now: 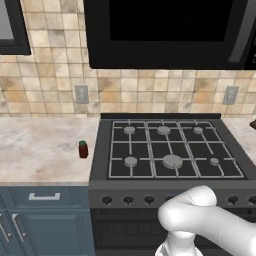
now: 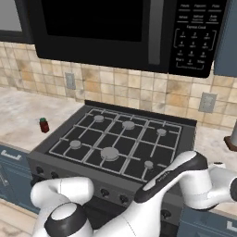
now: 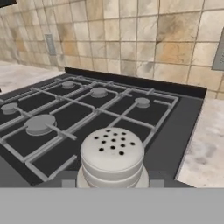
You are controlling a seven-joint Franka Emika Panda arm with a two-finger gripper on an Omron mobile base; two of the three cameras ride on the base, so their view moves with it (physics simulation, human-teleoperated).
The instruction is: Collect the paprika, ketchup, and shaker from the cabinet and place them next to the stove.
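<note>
In the left base view, the stove [image 1: 172,150] is sitting at counter height with its burner grates under a black microwave [image 1: 170,32], and the paprika [image 1: 83,149] is standing upright on the marble counter [image 1: 40,150] just left of the cooktop, apart from its edge. The white arm [image 1: 205,222] is rising from the lower right, bending low in front of the oven knobs. In the right base view, the same small red jar with its green lid is standing on the counter left of the stove, while the arm is reaching across below the stove's front toward the right side; a dark brown-red shape at the right edge, on the counter right of the stove, is cut off, so what it is cannot be told. In the hand view, the shaker [image 3: 112,157] is sitting upright between the two finger tips, its rounded, perforated top facing the camera; the gripper [image 3: 112,183] is closing narrowly around its body and holding it. The shaker is hanging over the near right part of the cooktop, with the right-hand counter stretching beside it.
</note>
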